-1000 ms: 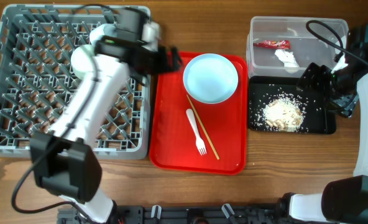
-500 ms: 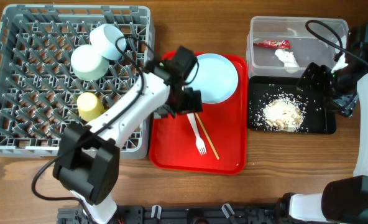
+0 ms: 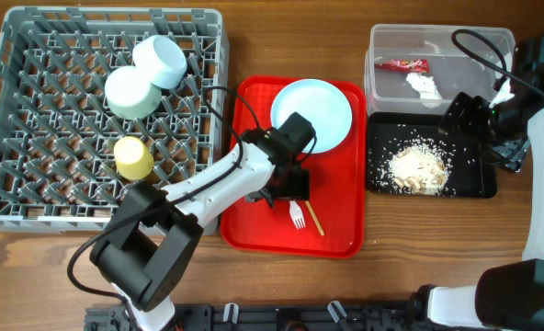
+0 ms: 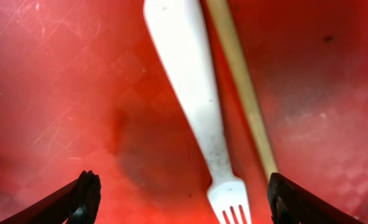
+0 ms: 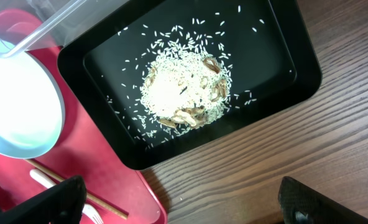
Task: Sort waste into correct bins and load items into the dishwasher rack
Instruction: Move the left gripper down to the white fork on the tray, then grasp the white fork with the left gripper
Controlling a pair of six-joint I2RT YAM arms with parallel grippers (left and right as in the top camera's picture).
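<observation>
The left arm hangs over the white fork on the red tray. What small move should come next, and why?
Probably lower straight down and close on the fork: the left fingers stand open on either side of it, and the chopstick lies close beside, so keep centred.

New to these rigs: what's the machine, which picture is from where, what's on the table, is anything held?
Two robot arms with two-finger grippers. One picture looks down from above; two come from wrist cameras. The rack holds a green bowl, blue bowl and yellow cup. The red tray carries a plate, fork and chopstick. A clear tub holds wrapper and tissue; a black tray, rice. The left gripper hangs open over the fork; the right gripper is open too. Nothing is held.
</observation>
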